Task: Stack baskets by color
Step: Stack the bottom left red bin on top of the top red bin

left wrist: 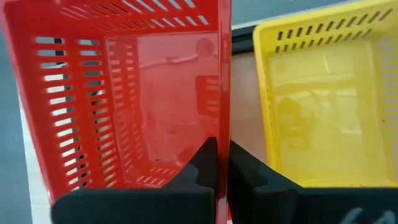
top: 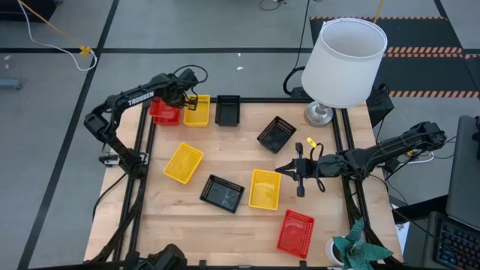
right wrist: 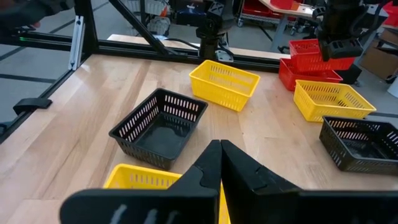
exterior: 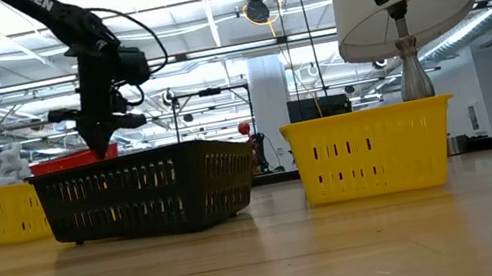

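Observation:
My left gripper (left wrist: 222, 149) is at the table's far left corner, shut on a red basket (top: 165, 111). In the right wrist view this basket (right wrist: 308, 47) stands over a second red basket (right wrist: 301, 76). A yellow basket (top: 196, 110) and a black basket (top: 227, 109) sit to its right. Loose on the table are a black basket (top: 276, 134), a yellow basket (top: 184, 163), a black basket (top: 223, 193), a yellow basket (top: 265, 189) and a red basket (top: 295, 232). My right gripper (top: 296, 171) hovers shut and holds nothing. My left gripper pinches the red basket's long side wall (left wrist: 222, 118), the one next to the yellow basket, at its rim. One finger (left wrist: 202, 168) is inside the basket and one outside. The fingers come steeply from above. Whether the basket rests in the red one below, I cannot tell.
A lamp with a large white shade (top: 345, 60) stands at the far right corner. A small plant (top: 360, 251) stands at the near right corner. Black frame rails (top: 341, 135) run along the table's edges. Bare wood shows at the near left (top: 172, 225).

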Tool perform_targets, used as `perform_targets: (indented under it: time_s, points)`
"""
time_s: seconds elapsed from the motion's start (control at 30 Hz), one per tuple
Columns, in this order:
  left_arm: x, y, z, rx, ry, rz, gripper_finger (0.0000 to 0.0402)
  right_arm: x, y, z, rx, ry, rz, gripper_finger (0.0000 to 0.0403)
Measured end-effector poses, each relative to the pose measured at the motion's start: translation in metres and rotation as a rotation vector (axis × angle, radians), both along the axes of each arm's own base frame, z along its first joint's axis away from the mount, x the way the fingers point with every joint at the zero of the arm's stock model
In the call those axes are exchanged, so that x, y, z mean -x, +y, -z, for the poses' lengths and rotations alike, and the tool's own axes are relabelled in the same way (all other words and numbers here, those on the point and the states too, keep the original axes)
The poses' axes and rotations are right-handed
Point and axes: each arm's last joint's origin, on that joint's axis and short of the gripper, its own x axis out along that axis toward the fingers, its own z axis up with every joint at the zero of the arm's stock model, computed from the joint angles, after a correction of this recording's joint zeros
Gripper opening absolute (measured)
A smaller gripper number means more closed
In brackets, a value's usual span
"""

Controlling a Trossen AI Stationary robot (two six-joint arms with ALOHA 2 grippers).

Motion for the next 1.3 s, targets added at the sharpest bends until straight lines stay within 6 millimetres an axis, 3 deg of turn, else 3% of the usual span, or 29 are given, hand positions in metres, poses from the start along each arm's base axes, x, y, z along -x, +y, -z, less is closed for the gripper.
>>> perform_targets:
  time_s: [0.2,0.8,1.3]
  points:
    - [0.001,0.001,0.000,-0.001,-0.003,-0.012,0.0042,0.000,0.000,0.000,0.000,0.000,0.000,0.0000]
    - [0.012,0.008,0.001,0.006,0.004,-0.027,0.0047,0.000,0.000,0.000,-0.001,0.000,0.000,0.0000]
    - [0.023,0.009,0.034,0.005,-0.001,-0.034,0.0047,0.000,0.000,0.000,0.002,-0.003,0.000,0.0000]
